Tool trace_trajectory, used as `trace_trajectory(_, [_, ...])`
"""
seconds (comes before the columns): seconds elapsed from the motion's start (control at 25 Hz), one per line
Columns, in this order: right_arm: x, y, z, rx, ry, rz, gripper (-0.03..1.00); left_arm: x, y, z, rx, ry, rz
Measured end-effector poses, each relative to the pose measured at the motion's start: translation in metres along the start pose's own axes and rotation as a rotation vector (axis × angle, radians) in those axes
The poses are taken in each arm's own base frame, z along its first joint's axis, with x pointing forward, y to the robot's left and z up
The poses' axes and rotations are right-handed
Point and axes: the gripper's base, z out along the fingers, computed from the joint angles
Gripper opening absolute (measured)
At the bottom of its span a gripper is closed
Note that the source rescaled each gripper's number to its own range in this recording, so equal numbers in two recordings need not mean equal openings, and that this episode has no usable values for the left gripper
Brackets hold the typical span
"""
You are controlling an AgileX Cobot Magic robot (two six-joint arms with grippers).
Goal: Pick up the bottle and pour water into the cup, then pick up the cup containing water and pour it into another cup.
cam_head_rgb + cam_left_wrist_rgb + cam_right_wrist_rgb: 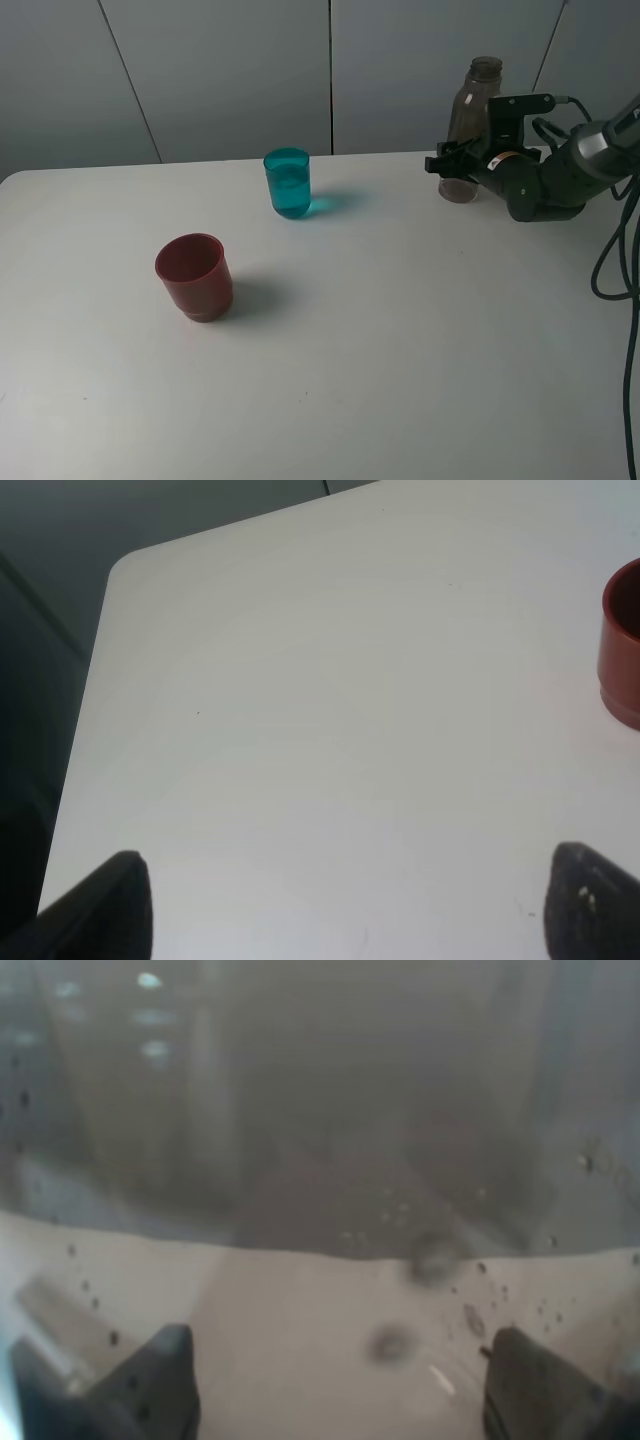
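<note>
The right gripper (452,165) is being pressed shut on the bottle (480,95), low down on its body. In the right wrist view, the bottle's smoky wall is filling the whole space between the two dark fingers (150,1385). Little drops are being seen on that wall. The bottle is being kept upright, with its bottom down at the white tabletop (400,330). Its open neck is being shown above the gripper.

The left gripper (350,905) is being held spread wide over bare tabletop. It is being shown only in its own wrist view, so its place from the bottle cannot be told.

From the high camera, the cup (288,185) is being seen well to the left of the bottle. It is teal and see-through, it is standing upright, and no water is being seen in it.

The dark red cup (195,275) is being seen much farther from the bottle than the teal cup is. It is to the left of the bottle too, and nearer the front edge. It is standing upright with its mouth open to the top.
</note>
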Motion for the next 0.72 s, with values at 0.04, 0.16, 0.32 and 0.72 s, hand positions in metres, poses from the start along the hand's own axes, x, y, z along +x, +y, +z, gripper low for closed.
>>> trace_trajectory(0.04, [0.001,0.0,0.0,-0.001,0.006,0.002,0.29,0.0,0.0,0.0,0.0,0.0,0.0])
trace_trajectory(0.16, [0.003,0.0,0.0,-0.003,0.028,0.001,0.9,0.0,0.0,0.0,0.0,0.0,0.0])
trace_trajectory(0.32, [0.002,0.0,0.0,-0.004,0.033,0.0,0.99,0.0,0.0,0.0,0.0,0.0,0.0])
trace_trajectory(0.72, [-0.002,0.0,-0.02,-0.005,0.079,0.0,1.0,0.0,0.0,0.0,0.0,0.0,0.0])
